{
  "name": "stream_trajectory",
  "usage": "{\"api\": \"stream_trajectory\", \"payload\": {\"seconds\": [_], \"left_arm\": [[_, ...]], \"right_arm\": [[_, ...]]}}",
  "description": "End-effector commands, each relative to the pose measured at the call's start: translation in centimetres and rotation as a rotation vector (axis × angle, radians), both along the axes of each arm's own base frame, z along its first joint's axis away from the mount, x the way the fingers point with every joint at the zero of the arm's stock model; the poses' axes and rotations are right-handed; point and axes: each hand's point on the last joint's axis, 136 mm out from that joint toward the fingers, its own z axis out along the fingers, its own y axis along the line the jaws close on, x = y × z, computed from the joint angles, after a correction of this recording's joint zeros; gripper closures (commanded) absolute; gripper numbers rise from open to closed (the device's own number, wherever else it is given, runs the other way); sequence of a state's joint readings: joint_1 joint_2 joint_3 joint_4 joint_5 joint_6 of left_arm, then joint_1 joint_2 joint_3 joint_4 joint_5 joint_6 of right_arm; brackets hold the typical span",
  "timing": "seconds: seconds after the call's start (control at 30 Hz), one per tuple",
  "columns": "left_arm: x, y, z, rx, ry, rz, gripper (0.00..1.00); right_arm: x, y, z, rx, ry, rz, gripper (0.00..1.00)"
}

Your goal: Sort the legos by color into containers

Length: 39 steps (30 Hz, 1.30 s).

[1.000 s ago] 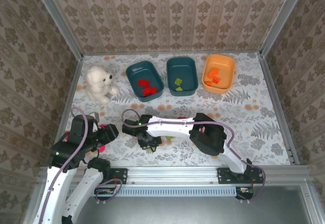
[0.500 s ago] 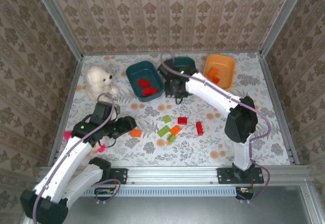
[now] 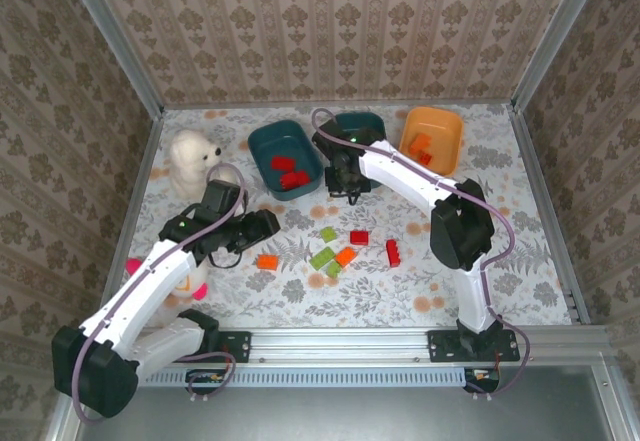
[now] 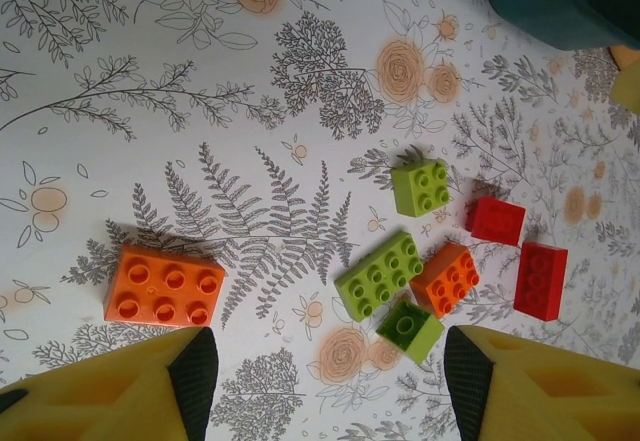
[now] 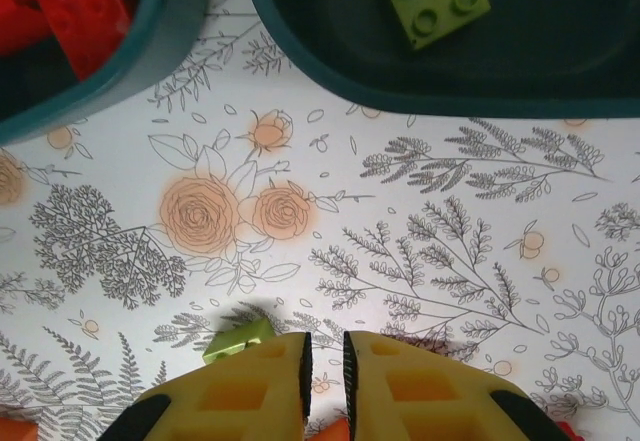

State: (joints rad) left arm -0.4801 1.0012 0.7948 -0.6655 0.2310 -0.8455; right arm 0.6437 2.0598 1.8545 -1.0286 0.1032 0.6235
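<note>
Wide left hand (image 4: 325,391) hovered above orange lego (image 4: 165,284), evidently to grasp it; closed, empty right hand (image 5: 325,356) beside teal bin (image 5: 560,71).

Bright, even, diffuse light throughout, with only soft short shadows and sharp close-up wrist views

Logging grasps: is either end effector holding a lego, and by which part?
Nothing is held: the left end effector is open, the right end effector shut on nothing.
</note>
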Motion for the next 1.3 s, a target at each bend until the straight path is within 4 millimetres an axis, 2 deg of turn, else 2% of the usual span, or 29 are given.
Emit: {"api": "stream_trajectory", "payload": {"seconds": [0.0,0.13,0.43,0.53,0.6,0.7,0.77,0.93,1.03,1.13,1.27], "left_arm": [[0.9,-0.3,1.5,-0.017,-0.039,0.011,0.35],[0.5,-0.5,1.5,-0.028,-0.034,0.0,0.35],[-0.2,0.1,1.6,-0.029,-0.039,0.015,0.35],[-0.4,0.4,1.6,-0.023,-0.042,0.021,0.35],[-0.5,0.6,1.7,-0.018,-0.044,0.022,0.35],[-0.7,0.9,2.0,-0.003,-0.048,0.016,0.35],[-1.0,1.4,2.0,0.019,-0.048,0.018,0.35],[-1.7,2.8,1.4,0.008,-0.04,0.056,0.35],[-2.1,3.1,1.0,-0.003,-0.03,0.061,0.35],[-2.2,3.0,0.8,-0.009,-0.022,0.059,0.35],[-1.9,2.8,1.0,-0.018,-0.027,0.059,0.35]], "right_arm": [[0.5,-0.5,1.4,0.031,-0.022,-0.015,0.81],[2.3,-1.9,1.3,0.031,-0.021,-0.063,0.81],[7.8,-4.9,1.2,0.022,-0.027,-0.152,0.81],[8.8,-5.3,1.4,0.006,-0.03,-0.166,0.82],[8.9,-4.9,1.6,0.024,-0.026,-0.16,0.8],[7.0,-3.5,2.0,0.03,-0.005,-0.138,0.69],[4.7,-1.7,1.7,0.029,0.0,-0.084,0.62],[-1.9,2.7,0.3,0.051,0.023,0.133,0.38],[-4.8,4.3,-0.9,0.047,0.064,0.256,0.29],[-6.3,5.1,-2.7,0.023,0.118,0.344,0.24],[-6.5,4.7,-5.3,-0.045,0.173,0.365,0.27]]}}
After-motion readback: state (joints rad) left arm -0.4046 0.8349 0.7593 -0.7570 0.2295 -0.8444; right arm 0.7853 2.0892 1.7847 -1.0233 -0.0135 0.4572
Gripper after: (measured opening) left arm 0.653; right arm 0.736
